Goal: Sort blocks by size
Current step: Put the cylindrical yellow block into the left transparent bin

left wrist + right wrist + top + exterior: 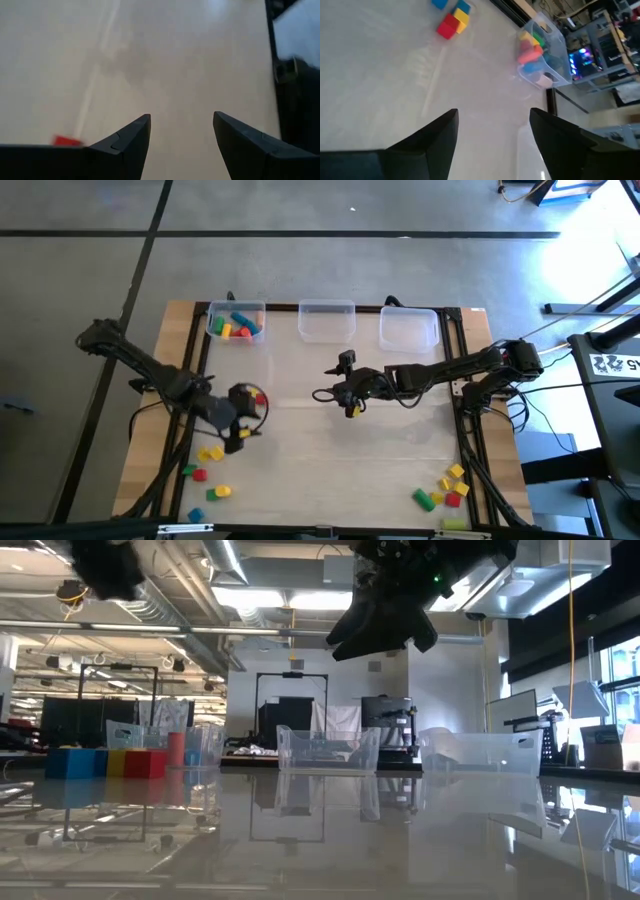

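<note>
Pale table [330, 470] on a grey concrete floor; three clear bins [326, 321] stand along its 12 o'clock edge, the leftmost holding blocks [236, 326]. More blocks lie loose at 7 o'clock [208, 470] and 5 o'clock [446, 488]. Left gripper [181, 131] at 9 o'clock, fingers apart, empty. Right gripper [492, 125] raised over centre, fingers apart, empty.

The counter [330, 460] is pale whitish with tan wooden edges. Three clear bins sit along it; the left bin [236, 322] holds blue, green, yellow and red blocks [236, 327]. Loose blocks [208, 470] are yellow, green, red and blue; another cluster [445, 490] is yellow, green and red. Both arms are black.
</note>
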